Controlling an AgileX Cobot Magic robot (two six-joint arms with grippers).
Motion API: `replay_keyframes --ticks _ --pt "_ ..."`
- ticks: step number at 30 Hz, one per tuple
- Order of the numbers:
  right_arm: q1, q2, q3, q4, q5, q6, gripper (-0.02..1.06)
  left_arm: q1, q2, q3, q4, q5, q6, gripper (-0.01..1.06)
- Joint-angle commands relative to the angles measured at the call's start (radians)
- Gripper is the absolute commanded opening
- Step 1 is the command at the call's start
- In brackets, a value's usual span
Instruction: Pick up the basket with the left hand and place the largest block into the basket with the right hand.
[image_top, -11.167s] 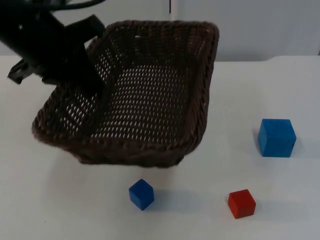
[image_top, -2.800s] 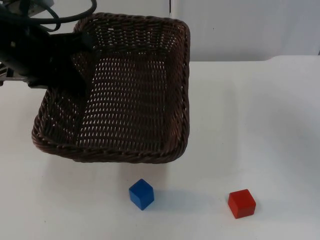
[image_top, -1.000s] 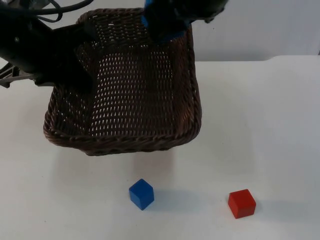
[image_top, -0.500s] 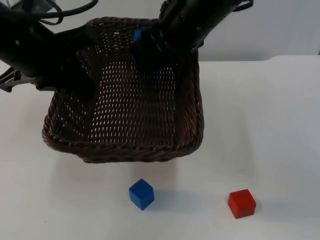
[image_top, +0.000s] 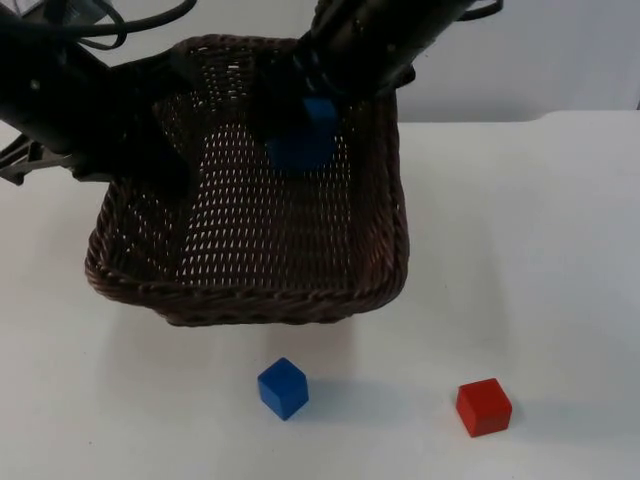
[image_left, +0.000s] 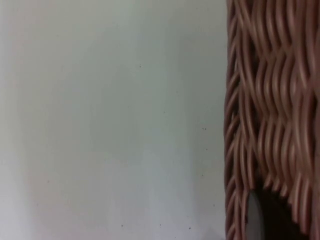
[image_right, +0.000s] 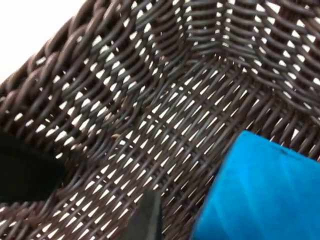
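Note:
My left gripper (image_top: 168, 160) is shut on the left rim of the dark brown wicker basket (image_top: 250, 290) and holds it just above the table. In the left wrist view the basket's woven wall (image_left: 272, 100) runs close beside a fingertip (image_left: 253, 220). My right gripper (image_top: 300, 85) hangs over the basket's far half, open. The large blue block (image_top: 303, 138) lies loose just under it on the basket's floor, apart from the fingers. In the right wrist view the blue block (image_right: 265, 190) rests on the weave beside a black fingertip (image_right: 145, 220).
A small blue cube (image_top: 283, 388) and a small red cube (image_top: 484, 407) sit on the white table (image_top: 520, 250) in front of the basket. The grey partition wall (image_top: 560, 50) closes off the back.
The right arm came in over the basket with the large blue block. Its fingers have let go and the block has dropped to the basket's floor. The basket has held nearly still.

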Motion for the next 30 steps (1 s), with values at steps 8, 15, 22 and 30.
replay_keyframes --ticks 8,15,22,30 --pt "-0.001 -0.142 -0.005 -0.047 0.032 -0.003 0.87 0.000 -0.016 -0.003 -0.033 0.007 -0.008 0.00" --pt "-0.001 -0.268 -0.005 -0.062 0.164 -0.001 0.87 0.000 -0.016 -0.003 -0.033 0.018 -0.008 0.00" --pt "-0.001 -0.420 0.085 -0.062 0.186 0.004 0.87 0.000 -0.016 -0.003 -0.033 0.051 -0.008 0.00" --pt "-0.001 -0.647 0.320 -0.058 0.119 0.008 0.87 0.000 -0.016 -0.003 -0.033 0.062 -0.008 0.00"
